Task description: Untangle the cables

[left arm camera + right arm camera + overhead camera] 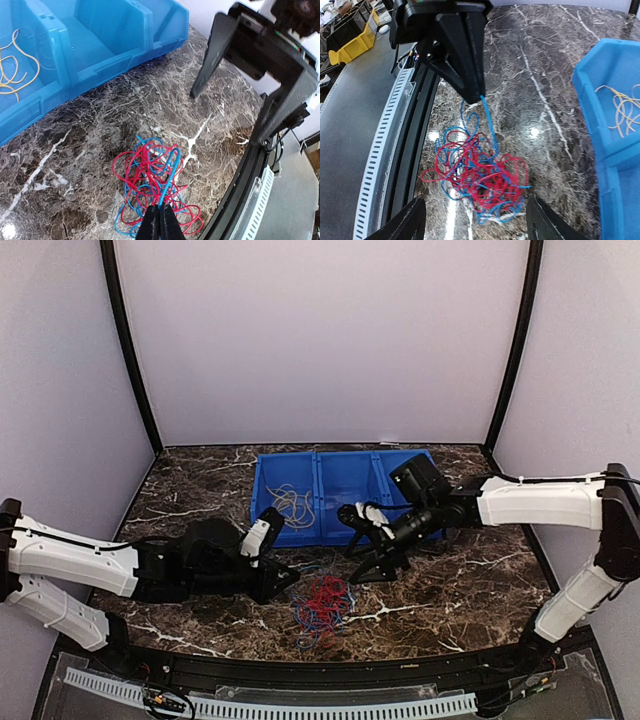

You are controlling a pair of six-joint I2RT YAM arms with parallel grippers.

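Cables point(322, 608): tangled bundle of red and blue loops, lying on the marble bench point(470, 580) near its front edge, just in front of the blue tray point(345, 480). One blue strand point(487, 117) runs up out of the bundle.

Left claw point(160, 222): closed tight, tips pinching that blue strand, at the bundle's left side.

Right claw point(475, 225): jaws spread wide, holding nothing, hovering just beside the bundle on its right rear side, one finger to either side of it in the wrist view.

Yellow-tan cables point(292, 505): loose loops in the tray's left compartment, apart from the bundle.

Tray: three compartments, resting on the bench behind the bundle.
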